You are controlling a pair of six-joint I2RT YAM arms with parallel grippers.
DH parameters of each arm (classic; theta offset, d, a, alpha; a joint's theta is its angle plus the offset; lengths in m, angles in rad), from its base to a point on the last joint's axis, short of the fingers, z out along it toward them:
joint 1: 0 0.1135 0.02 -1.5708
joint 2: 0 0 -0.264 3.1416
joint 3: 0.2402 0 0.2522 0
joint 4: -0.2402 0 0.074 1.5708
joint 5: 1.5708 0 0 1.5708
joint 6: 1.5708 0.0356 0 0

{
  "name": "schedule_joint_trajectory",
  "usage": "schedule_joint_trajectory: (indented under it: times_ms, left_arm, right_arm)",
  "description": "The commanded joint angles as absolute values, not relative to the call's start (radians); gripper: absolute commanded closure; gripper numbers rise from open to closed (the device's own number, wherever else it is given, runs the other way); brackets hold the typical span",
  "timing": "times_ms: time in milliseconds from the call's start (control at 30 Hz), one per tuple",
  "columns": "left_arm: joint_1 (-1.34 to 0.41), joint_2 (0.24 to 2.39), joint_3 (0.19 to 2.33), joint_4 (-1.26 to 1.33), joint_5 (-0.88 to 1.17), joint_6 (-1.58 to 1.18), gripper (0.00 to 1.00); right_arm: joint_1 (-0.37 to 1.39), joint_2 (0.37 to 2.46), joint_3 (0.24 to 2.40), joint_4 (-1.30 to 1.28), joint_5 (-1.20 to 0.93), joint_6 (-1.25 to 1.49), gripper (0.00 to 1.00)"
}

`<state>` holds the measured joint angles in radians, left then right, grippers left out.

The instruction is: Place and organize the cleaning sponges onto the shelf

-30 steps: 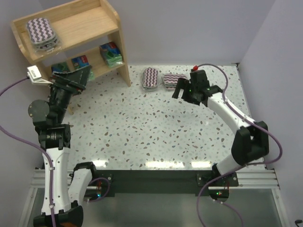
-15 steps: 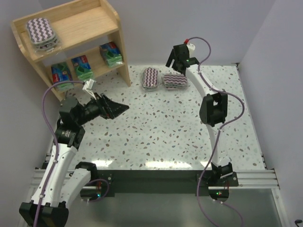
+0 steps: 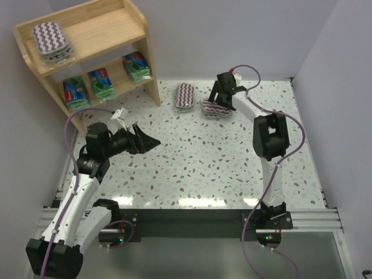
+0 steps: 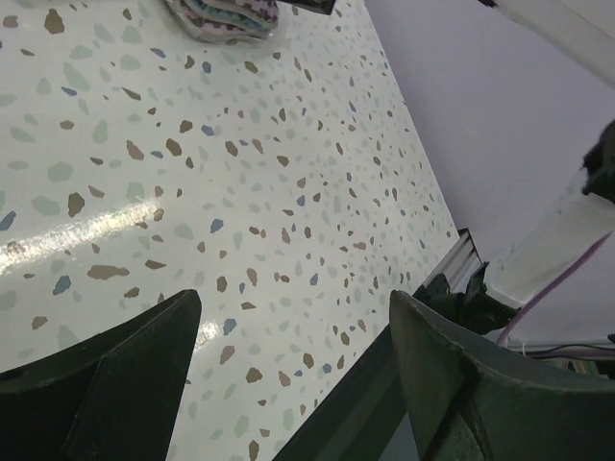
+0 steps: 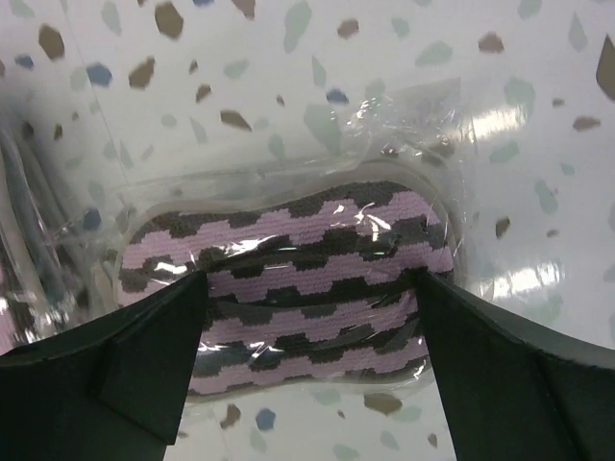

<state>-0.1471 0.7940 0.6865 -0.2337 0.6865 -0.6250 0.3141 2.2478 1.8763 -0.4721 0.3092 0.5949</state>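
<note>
The wooden shelf [image 3: 99, 26] stands at the back left. One zigzag cleaning sponge pack [image 3: 51, 38] lies on its top board. On the tier below sit three green-blue packs [image 3: 75, 93], [image 3: 102, 83], [image 3: 136, 65]. Two more zigzag packs lie on the table, the left one [image 3: 185, 96] and the right one [image 3: 214, 108]. My right gripper [image 3: 221, 100] hangs low over the right pack. In the right wrist view that pack [image 5: 317, 259] lies between the open fingers [image 5: 106, 365], one at each end. My left gripper [image 3: 150, 140] is open and empty over the table [image 4: 192, 192].
The speckled table [image 3: 192, 168] is walled at the back and on the right. In the left wrist view a zigzag pack [image 4: 226, 14] shows at the top edge, and the table's near rail [image 4: 384, 403] and the right arm's base run behind the fingers.
My left arm has drawn back from the shelf's lower tier and swung its gripper out over the table. My right gripper rose toward the back wall, then came down over the right zigzag pack.
</note>
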Motion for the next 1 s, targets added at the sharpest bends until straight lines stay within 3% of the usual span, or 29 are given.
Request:
schedule_joint_trajectory:
  times_ms: [0,333,567,967]
  left_arm:
    - [-0.182,0.828,0.643,-0.187,0.652,-0.601,0.16]
    - [-0.454,1.106,0.577,0.084,0.391,-0.65,0.17]
    - [-0.46,1.238,0.583,0.149,0.163,-0.652,0.16]
    - [-0.457,1.382,0.62,0.19,-0.048,-0.629,0.17]
  right_arm:
    - [0.363,2.093,1.645,-0.442,0.218,0.583,0.07]
    - [0.581,1.87,1.306,-0.359,0.089,0.65,0.09]
    - [0.753,1.769,1.194,-0.344,0.003,0.647,0.1]
    - [0.784,1.689,1.118,-0.374,-0.044,0.535,0.11]
